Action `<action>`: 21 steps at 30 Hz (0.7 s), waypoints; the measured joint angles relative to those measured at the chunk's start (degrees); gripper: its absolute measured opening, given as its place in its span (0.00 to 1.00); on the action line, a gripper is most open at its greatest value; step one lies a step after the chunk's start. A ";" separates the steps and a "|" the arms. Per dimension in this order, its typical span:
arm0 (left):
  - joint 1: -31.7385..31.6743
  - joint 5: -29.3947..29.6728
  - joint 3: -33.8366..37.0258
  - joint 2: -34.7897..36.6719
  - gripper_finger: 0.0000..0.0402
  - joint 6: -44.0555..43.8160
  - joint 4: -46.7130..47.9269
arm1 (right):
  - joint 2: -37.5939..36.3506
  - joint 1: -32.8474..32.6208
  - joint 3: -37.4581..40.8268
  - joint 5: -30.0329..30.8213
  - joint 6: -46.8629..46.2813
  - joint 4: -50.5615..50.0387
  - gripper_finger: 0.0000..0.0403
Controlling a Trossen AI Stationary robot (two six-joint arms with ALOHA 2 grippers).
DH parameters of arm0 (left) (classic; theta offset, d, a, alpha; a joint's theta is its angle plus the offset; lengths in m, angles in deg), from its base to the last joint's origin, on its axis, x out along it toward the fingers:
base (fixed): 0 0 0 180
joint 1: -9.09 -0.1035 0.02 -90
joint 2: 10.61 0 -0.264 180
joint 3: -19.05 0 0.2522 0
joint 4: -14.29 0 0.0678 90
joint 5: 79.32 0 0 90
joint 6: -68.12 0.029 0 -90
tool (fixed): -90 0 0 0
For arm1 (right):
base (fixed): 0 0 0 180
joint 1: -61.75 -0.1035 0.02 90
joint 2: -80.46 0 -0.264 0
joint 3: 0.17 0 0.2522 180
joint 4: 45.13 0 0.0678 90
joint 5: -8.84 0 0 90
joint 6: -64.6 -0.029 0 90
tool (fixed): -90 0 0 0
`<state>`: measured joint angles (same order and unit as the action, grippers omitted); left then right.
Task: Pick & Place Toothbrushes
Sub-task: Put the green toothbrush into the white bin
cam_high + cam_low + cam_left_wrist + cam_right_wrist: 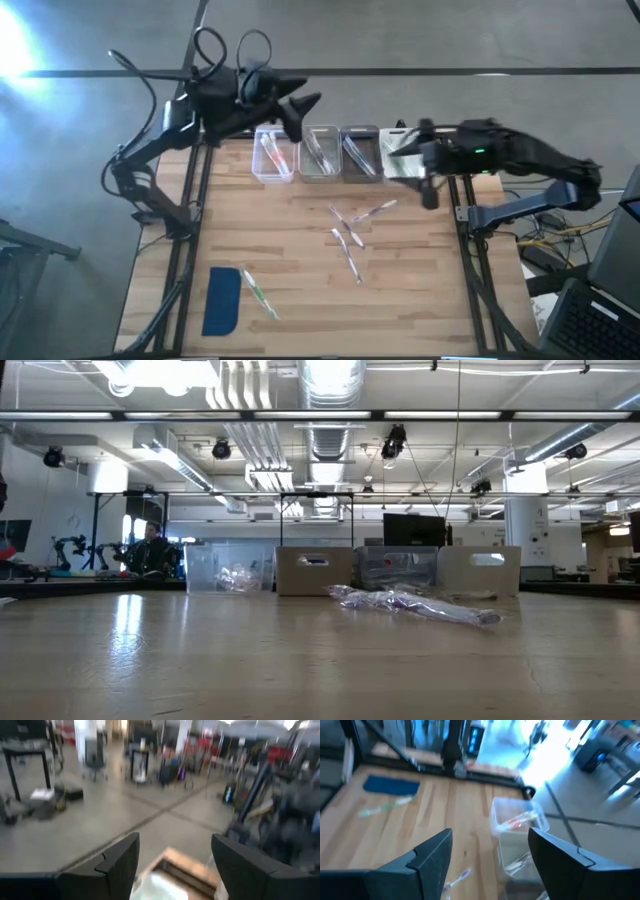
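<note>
- Left gripper up over the far-left bins, fingers apart, nothing in them. Looks to be on the move.
- Right gripper beside the far-right bin, fingers spread wide, also empty.
- Loose toothbrushes scattered mid-table, probably next up.
- One green toothbrush just beside the blue pad, near-left.
- A few already sitting in the bins.

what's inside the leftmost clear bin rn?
The leftmost clear rectangular plastic bin holds a few thin pale toothbrushes with pink accents, lying lengthwise. The open left gripper hangs over its far right corner, hiding that bit.
</note>
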<state>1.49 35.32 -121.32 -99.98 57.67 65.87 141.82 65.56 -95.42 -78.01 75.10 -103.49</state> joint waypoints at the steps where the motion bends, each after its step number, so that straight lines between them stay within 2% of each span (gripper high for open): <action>1: 0.12 -0.04 0.11 0.57 0.63 -0.83 2.35 | -1.59 0.00 0.12 0.01 -0.67 -0.05 0.63; 11: 0.59 -0.15 0.24 1.74 0.63 -3.44 25.47 | -12.94 -0.04 0.13 -0.14 -2.90 0.00 0.57; 21: 0.66 -0.82 0.33 0.24 0.63 -3.43 43.19 | -16.77 -0.04 -0.01 -0.14 -3.51 -0.28 0.56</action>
<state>2.16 34.51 -120.99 -99.74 54.24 109.06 125.05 65.52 -95.43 -78.15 71.59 -103.76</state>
